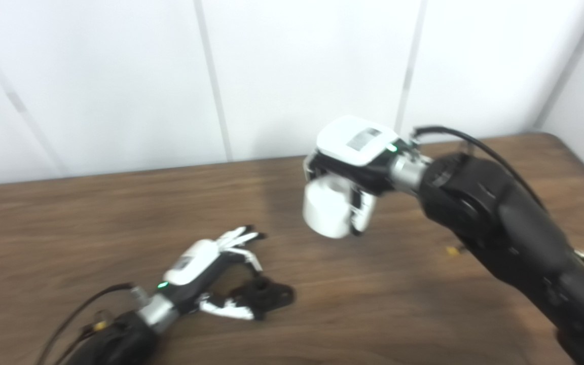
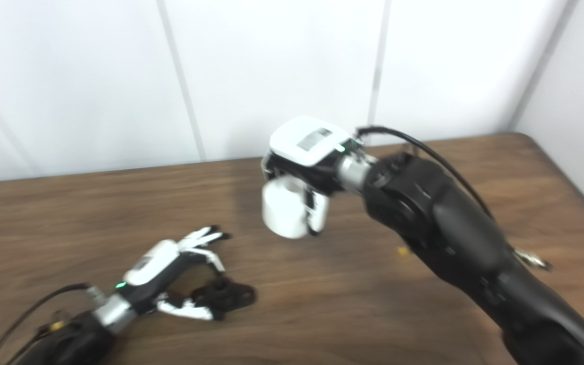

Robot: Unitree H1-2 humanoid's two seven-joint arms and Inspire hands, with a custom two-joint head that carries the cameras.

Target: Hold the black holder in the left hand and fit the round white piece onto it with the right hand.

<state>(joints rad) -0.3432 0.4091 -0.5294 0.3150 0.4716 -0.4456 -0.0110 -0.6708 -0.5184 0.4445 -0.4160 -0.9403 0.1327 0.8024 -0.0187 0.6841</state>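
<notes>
Right hand (image 1: 358, 167), on its bulky black arm, is curled around the round white plastic piece (image 1: 325, 210), aloft at 1 o'clock from the black holder (image 1: 266, 296) — which sits on the brown wooden table (image 1: 69, 228). Left hand (image 1: 206, 276) brackets the holder, fingers part-open — grip unclear through blur. Misalignment could jam the fit.

table (image 1: 398, 304): dark brown, streaked wood grain
wall (image 1: 297, 61): white panels, grey seams
round white piece (image 1: 325, 210): plain white
black holder (image 1: 266, 294): matte black
right hand (image 1: 355, 167): white shell with grey patch, black underside, small green light
left hand (image 1: 206, 274): white back, black palm, green light near wrist
arms: black, silver wrist collars
</notes>
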